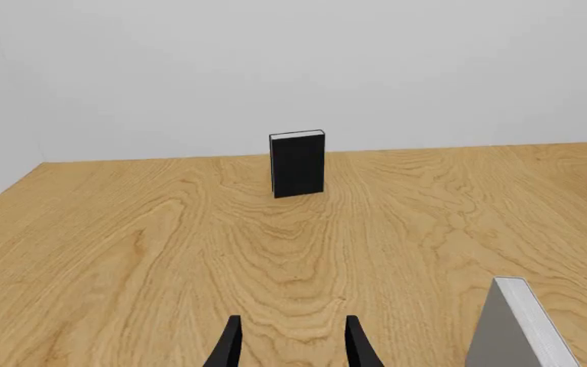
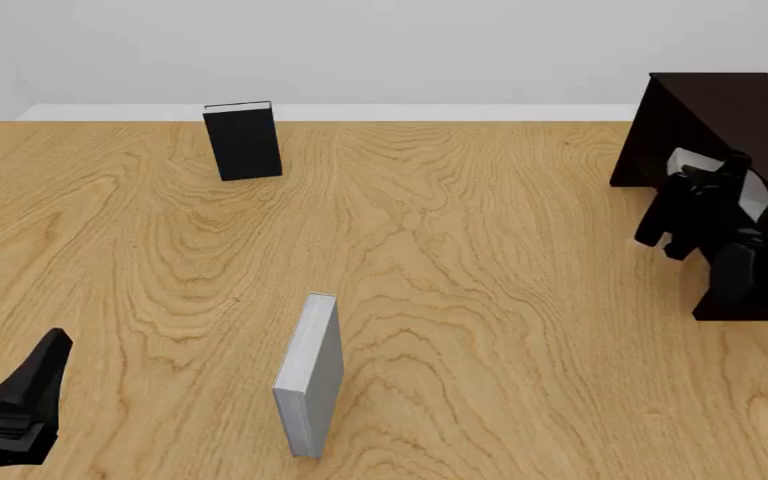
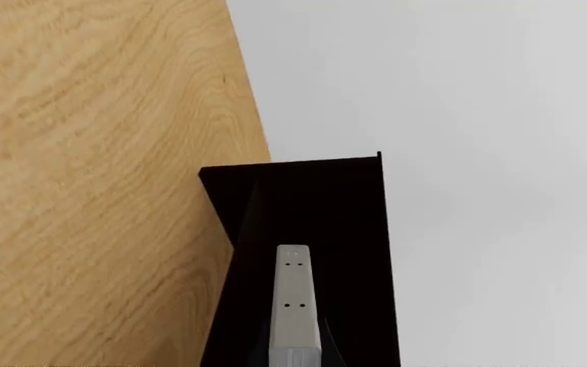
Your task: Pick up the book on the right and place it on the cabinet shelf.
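The mid-grey book (image 2: 687, 160) is held in my right gripper (image 2: 711, 182), which is shut on it at the open front of the very dark cabinet (image 2: 724, 105) at the far right. In the right wrist view the book's pale edge (image 3: 293, 306) stands between the fingers, with the cabinet (image 3: 345, 214) right behind it. The shelf board inside is too dark to make out. My left gripper (image 2: 11, 395) is open and empty at the near left edge. Its fingers (image 1: 228, 345) hang just above bare table.
A black book (image 2: 241, 140) stands upright at the far left, also in the left wrist view (image 1: 298, 163). A paler silver-grey book (image 2: 311, 375) stands upright near the front middle, also in the left wrist view (image 1: 518, 329). The wooden table (image 2: 491, 280) spreads between them.
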